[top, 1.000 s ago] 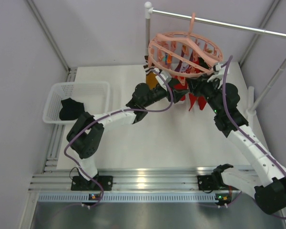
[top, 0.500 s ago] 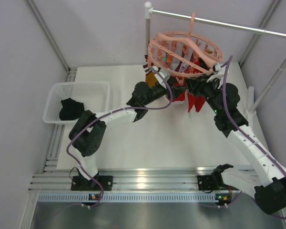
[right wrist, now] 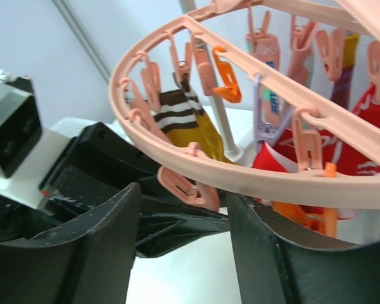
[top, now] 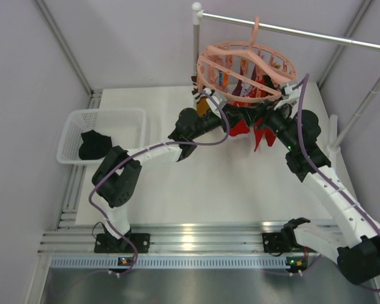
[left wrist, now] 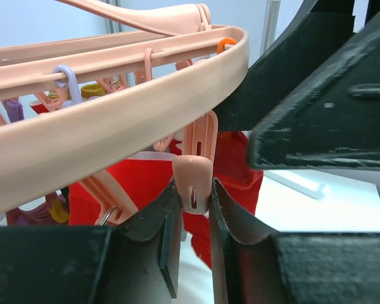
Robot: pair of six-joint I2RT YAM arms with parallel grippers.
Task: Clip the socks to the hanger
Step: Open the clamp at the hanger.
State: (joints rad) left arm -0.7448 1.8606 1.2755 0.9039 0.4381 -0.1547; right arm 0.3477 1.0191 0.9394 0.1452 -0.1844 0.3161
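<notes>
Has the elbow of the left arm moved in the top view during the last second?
Yes. The left arm's elbow has shifted slightly right, away from the white basket, which has stayed in place.

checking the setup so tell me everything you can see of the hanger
The hanger is a salmon-pink plastic ring with cross spokes and many dangling clips. It hangs tilted by its hook from a rod. Beneath hang clipped red socks and a striped sock. The left gripper pinches one clip; the right gripper stands open at the rim.
</notes>
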